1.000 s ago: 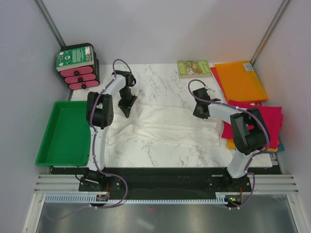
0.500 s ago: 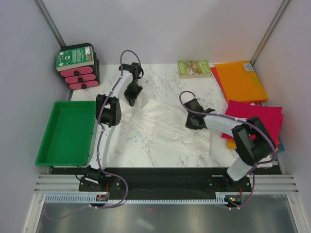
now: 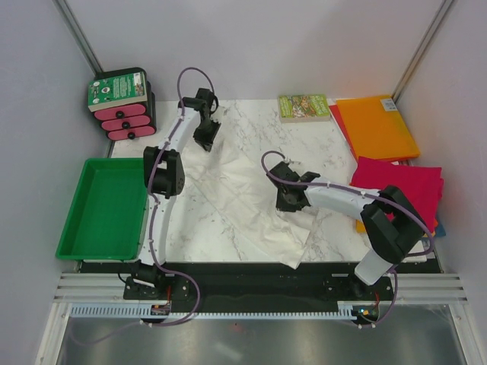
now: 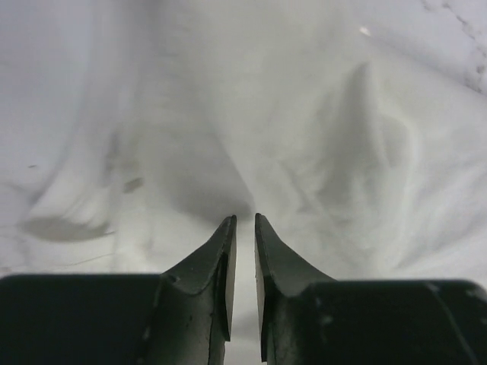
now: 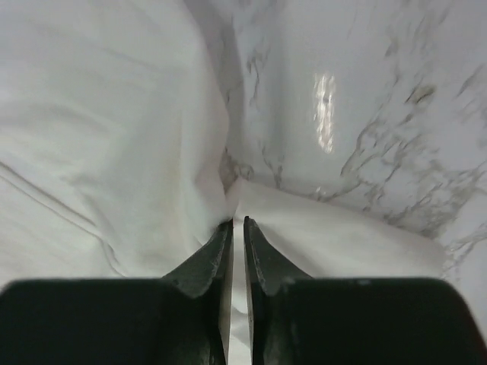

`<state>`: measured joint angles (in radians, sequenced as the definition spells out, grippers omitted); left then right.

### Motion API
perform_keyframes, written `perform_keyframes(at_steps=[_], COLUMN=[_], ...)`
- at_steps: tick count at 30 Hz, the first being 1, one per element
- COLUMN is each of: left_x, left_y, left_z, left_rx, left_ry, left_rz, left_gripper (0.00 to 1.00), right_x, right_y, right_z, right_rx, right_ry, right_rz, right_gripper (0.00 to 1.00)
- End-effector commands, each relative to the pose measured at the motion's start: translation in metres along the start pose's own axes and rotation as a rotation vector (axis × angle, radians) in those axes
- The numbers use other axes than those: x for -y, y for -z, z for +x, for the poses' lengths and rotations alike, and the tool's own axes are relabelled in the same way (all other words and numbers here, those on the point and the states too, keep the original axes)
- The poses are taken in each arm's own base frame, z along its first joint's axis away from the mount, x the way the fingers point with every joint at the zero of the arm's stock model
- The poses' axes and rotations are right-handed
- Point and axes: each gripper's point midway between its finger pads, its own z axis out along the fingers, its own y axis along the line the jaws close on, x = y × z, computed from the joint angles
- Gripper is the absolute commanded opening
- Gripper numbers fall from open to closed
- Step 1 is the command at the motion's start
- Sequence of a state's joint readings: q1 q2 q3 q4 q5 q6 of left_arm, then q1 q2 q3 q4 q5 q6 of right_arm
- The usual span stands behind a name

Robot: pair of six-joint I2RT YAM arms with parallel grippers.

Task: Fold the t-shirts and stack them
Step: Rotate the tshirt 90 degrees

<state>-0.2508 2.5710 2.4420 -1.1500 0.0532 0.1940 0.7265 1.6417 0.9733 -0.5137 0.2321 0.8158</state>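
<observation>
The thin white t-shirt [image 3: 242, 207] lies stretched in a wrinkled diagonal band from the far left to the table's near edge. My left gripper [image 3: 206, 141] is at its far end, jaws nearly closed on the cloth [image 4: 228, 137], with the tips [image 4: 245, 219] pinching a fold. My right gripper [image 3: 283, 202] is at mid-table, shut on a bunched edge of the same shirt [image 5: 114, 114] at its tips [image 5: 237, 222]. A magenta shirt [image 3: 403, 186] lies on a pile at the right, with an orange shirt [image 3: 375, 125] behind it and a blue sliver [image 3: 440, 227] underneath.
A green tray [image 3: 103, 209] stands at the left. A black box with pink fronts [image 3: 122, 106] sits at the far left. A small green-covered book [image 3: 303, 106] lies at the far edge. Bare marble [image 5: 365, 114] shows beside the right gripper.
The left gripper has moved toward the far edge and the right gripper toward the left and nearer, both holding the white shirt. The shirt has swung from lying across the table to a diagonal.
</observation>
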Motion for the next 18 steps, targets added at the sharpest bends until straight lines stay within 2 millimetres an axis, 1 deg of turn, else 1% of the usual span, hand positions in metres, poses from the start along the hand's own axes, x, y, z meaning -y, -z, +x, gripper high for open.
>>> perform_keyframes(at_steps=[1,2,3,4,5,6,7,8,9,10,12,13,15,16,17,18], left_x=[-0.049,-0.055,-0.058,-0.056,-0.058,-0.056,-0.045,-0.039,-0.032,-0.019,-0.008,-0.001,0.004,0.006,0.008,0.010], left_y=[0.077,0.083,0.104,0.102,0.106,0.111,0.114,0.116,0.114,0.111,0.104,0.096,0.089,0.084,0.080,0.078], left_z=[-0.052,-0.048,-0.050,-0.039,-0.031,-0.024,-0.007,0.002,0.011,0.030,0.044,0.057,0.066,0.074,0.077,0.079], left_rx=[0.281,0.284,0.317,0.289,0.283,0.281,0.259,0.249,0.235,0.201,0.167,0.126,0.103,0.078,0.066,0.058], left_ry=[0.099,0.118,0.129,0.146,0.166,0.170,0.163,0.149,0.144,0.141,0.142,0.151,0.166,0.175,0.183,0.183], left_rz=[-0.071,-0.077,-0.083,-0.064,-0.052,-0.032,0.010,0.027,0.052,0.095,0.124,0.150,0.167,0.176,0.182,0.189], left_gripper=[0.23,0.23,0.23,0.23,0.23,0.23,0.23,0.23,0.23,0.23,0.23,0.22,0.22,0.20,0.20,0.19], right_x=[-0.015,-0.021,-0.026,-0.039,-0.045,-0.051,-0.063,-0.073,-0.079,-0.090,-0.101,-0.109,-0.115,-0.119,-0.121,-0.123], right_y=[0.051,0.061,0.069,0.082,0.086,0.088,0.087,0.082,0.078,0.065,0.047,0.030,0.011,-0.004,-0.011,-0.023], right_z=[-0.095,-0.108,-0.121,-0.141,-0.149,-0.155,-0.166,-0.165,-0.166,-0.168,-0.164,-0.163,-0.164,-0.163,-0.162,-0.161], right_rx=[0.248,0.283,0.311,0.353,0.370,0.375,0.391,0.372,0.364,0.356,0.327,0.309,0.287,0.266,0.256,0.237], right_ry=[-0.014,-0.011,0.029,0.035,0.062,0.088,0.165,0.200,0.221,0.263,0.288,0.305,0.320,0.326,0.325,0.325], right_rz=[0.063,0.053,0.044,0.012,0.005,-0.006,-0.029,-0.059,-0.070,-0.090,-0.123,-0.125,-0.115,-0.108,-0.110,-0.105], right_gripper=[0.18,0.21,0.22,0.24,0.25,0.25,0.24,0.23,0.22,0.21,0.17,0.17,0.16,0.16,0.16,0.16])
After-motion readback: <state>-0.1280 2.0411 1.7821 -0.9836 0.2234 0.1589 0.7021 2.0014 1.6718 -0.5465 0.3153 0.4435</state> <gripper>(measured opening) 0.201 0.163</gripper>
